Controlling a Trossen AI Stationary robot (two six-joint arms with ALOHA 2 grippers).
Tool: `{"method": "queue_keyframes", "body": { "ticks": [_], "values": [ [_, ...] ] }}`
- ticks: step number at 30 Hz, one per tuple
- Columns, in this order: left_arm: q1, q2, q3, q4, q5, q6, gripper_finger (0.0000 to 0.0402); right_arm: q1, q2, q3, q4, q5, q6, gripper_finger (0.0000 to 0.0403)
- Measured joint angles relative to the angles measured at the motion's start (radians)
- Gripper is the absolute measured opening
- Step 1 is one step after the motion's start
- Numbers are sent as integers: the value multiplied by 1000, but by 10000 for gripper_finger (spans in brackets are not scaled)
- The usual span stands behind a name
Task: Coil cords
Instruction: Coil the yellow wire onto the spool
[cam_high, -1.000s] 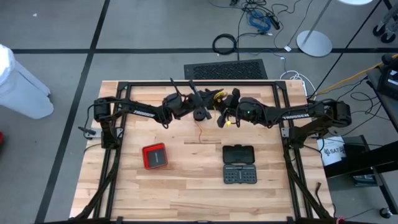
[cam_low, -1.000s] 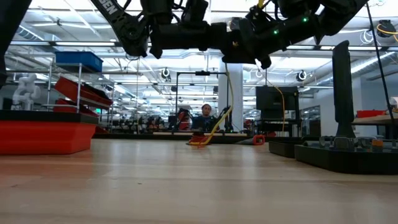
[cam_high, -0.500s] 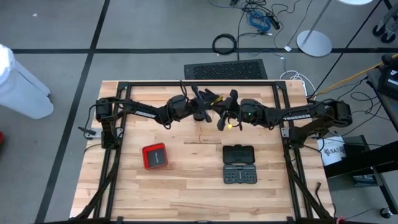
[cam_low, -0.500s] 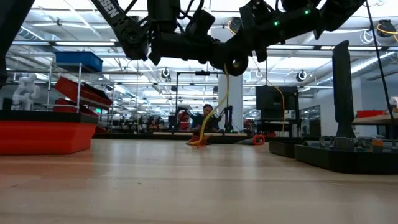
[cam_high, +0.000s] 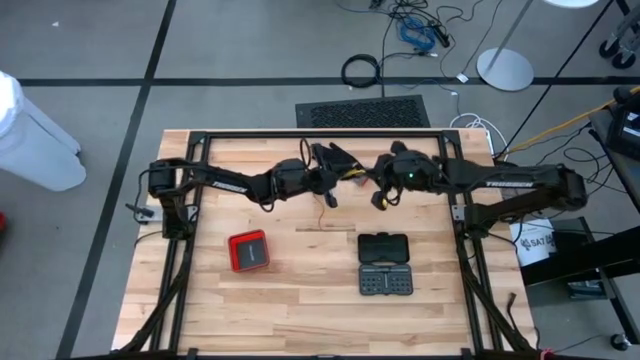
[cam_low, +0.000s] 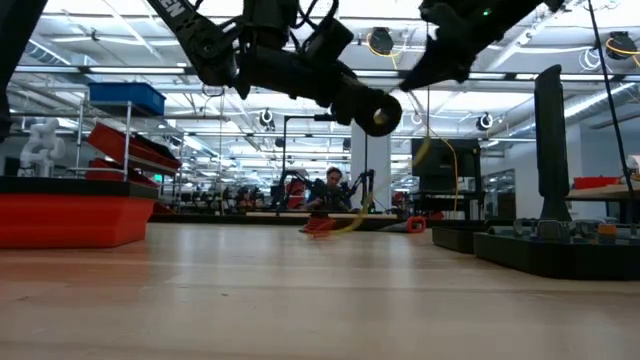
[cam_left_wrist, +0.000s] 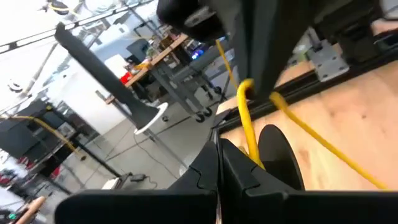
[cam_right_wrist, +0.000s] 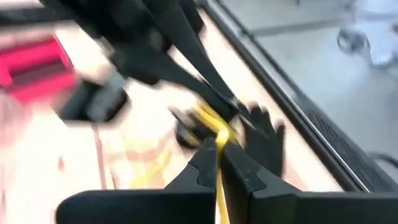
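Observation:
A yellow cord (cam_left_wrist: 245, 118) runs in the air between my two grippers above the far middle of the table. My left gripper (cam_left_wrist: 217, 163) is shut, and the cord comes up beside its fingertips. It shows in the high view too (cam_high: 330, 188). My right gripper (cam_right_wrist: 217, 152) is shut on the same cord (cam_right_wrist: 214, 127), a little to the right of the left one (cam_high: 380, 195). A thin reddish cord tail (cam_high: 323, 212) lies on the table below them. In the low view a yellow loop (cam_low: 348, 225) rests on the table far back. My left gripper has the yellow cord at its fingertips (cam_left_wrist: 251, 149), but one finger hides the exact spot. The gripper points about level toward the table's right, and the cord rises from it clear of the table. My right gripper pinches the yellow cord (cam_right_wrist: 219, 142) between its two fingers, and the cord runs along the seam between them. It comes slanting down from the table's right. The cord leaves its tips toward the left gripper's fingers (cam_right_wrist: 205, 87).
My black left gripper is near the far frame rail (cam_high: 320, 133). A red box (cam_high: 249, 250) sits near the left and a black case (cam_high: 385, 263) near the right. The bare wooden table (cam_high: 300, 300) stretches toward the near edge.
My right gripper has drawn back toward the table's right edge, tipping as it went, still shut on the yellow cord. My left gripper has rolled and come down a little. The strand that hung steeply down to the table now swings loose.

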Motion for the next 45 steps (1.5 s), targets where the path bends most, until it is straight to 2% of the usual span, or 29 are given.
{"method": "queue_keyframes", "body": {
  "ticks": [2, 5, 11, 17, 30, 40, 45],
  "values": [
    [-11, -23, 0, -12, 21, -6, 0, -15, -13, 31, -109, -7, -17, 0],
    [-24, -57, -1, -20, 55, -51, 0, -18, -13, 51, -162, -32, -81, 0],
    [-18, -110, -2, -22, 134, -242, 0, -19, 3, 52, -126, -25, -204, 0],
    [10, -137, -3, 6, 213, -370, 0, 1, 23, 52, -66, -11, -240, 0],
    [17, -150, -3, 5, 272, -378, 0, 48, 23, 50, -100, -12, -206, 0],
    [38, -176, -3, -70, 335, -380, 0, 67, 25, 48, -144, -30, -204, 0],
    [44, -193, 1, -36, 362, -378, 0, 68, 26, 41, -199, -60, -194, 19]
  ]
}}
